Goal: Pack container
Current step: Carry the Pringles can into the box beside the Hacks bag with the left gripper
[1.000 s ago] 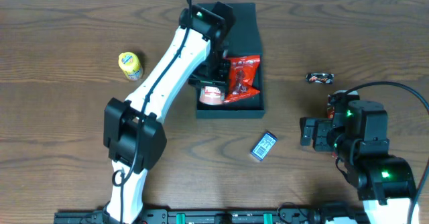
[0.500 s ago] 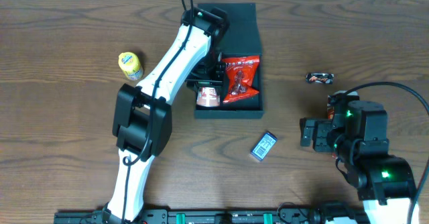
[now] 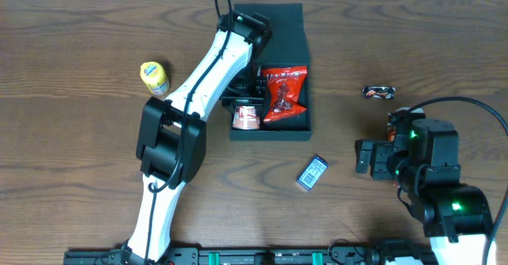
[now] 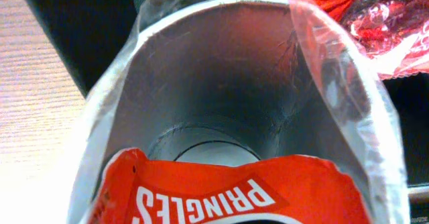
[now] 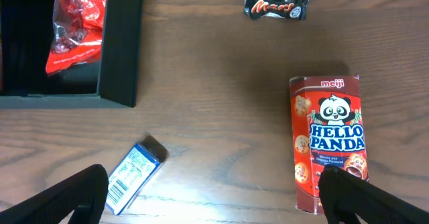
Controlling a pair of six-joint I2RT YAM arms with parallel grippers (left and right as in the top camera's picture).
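1. Table [image 3: 71,27] of brown wood held the container [image 3: 282,23], a dark square box, at the far middle, with its lid flap lying open behind it.
2. A red snack bag [image 3: 284,93] lay inside the container on the right side.
3. The left gripper [image 3: 247,100] was down at the container's near left corner, right over a red Pringles can [image 3: 247,117].
4. The can filled the left wrist view, so it was not possible to tell if the fingers were squeezing it or loose.
5. The right gripper [image 5: 214,178] hung well to the right of the container, fingers spread wide with nothing between them.
6. A Hello Panda box [image 5: 328,143] lay by its right finger, and a Mars bar [image 5: 275,7] lay farther back.
7. A small blue-and-white pack [image 5: 134,174] lay near the container's front right corner.
8. A yellow can [image 3: 155,78] was alone, well to the left of the container.
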